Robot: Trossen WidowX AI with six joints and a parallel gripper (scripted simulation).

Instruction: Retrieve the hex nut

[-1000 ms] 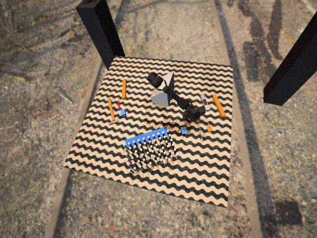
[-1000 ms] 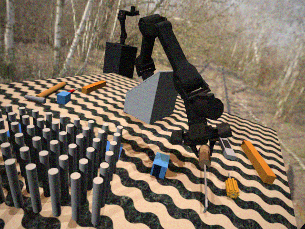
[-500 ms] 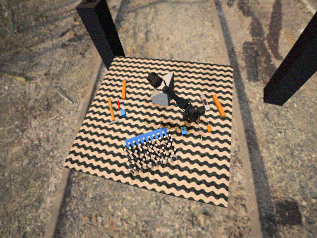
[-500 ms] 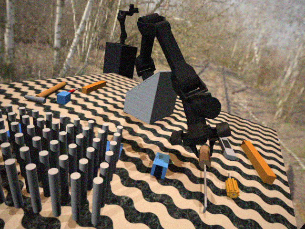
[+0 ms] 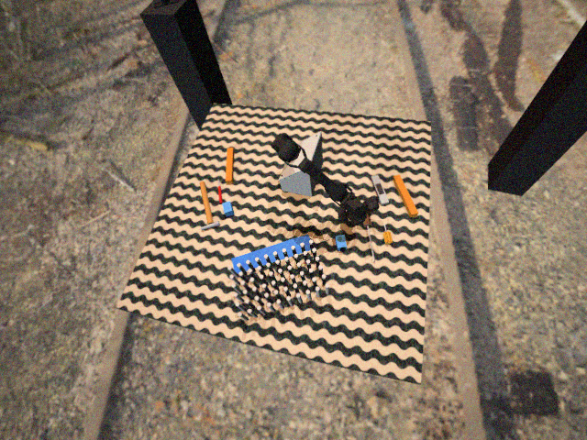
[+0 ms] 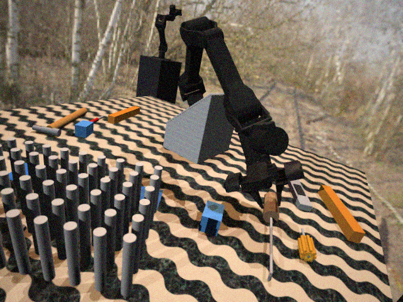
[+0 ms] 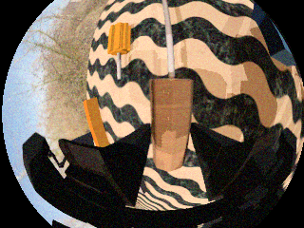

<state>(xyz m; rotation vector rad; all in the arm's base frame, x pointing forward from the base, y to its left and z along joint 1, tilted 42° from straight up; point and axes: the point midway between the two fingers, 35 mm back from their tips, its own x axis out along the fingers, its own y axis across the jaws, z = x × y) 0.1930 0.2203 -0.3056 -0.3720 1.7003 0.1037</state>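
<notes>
My gripper [image 5: 367,219] [image 6: 271,202] [image 7: 171,126] is shut on the brown handle [image 6: 271,212] [image 7: 172,102] of a tool. Its thin metal rod [image 5: 371,244] [image 6: 271,243] [image 7: 170,47] points away from the arm, low over the table; I cannot tell whether its tip touches. The tool is outside the spacer field, to its right in the top and exterior views. The grey metal spacers [image 6: 99,257] stand upright in rows. The blue taped strip [image 5: 272,251] runs along their arm-side edge. I cannot make out the hex nut among the spacers.
A blue block [image 5: 340,242] [image 6: 211,219] lies between spacers and tool. A yellow ribbed handle [image 5: 387,236] [image 6: 306,247] [image 7: 119,38], a grey device [image 6: 304,202] and an orange bar [image 5: 405,196] [image 6: 341,214] lie right of the tool. A grey wedge [image 6: 187,136] stands near the arm. A hammer [image 6: 68,117] lies left.
</notes>
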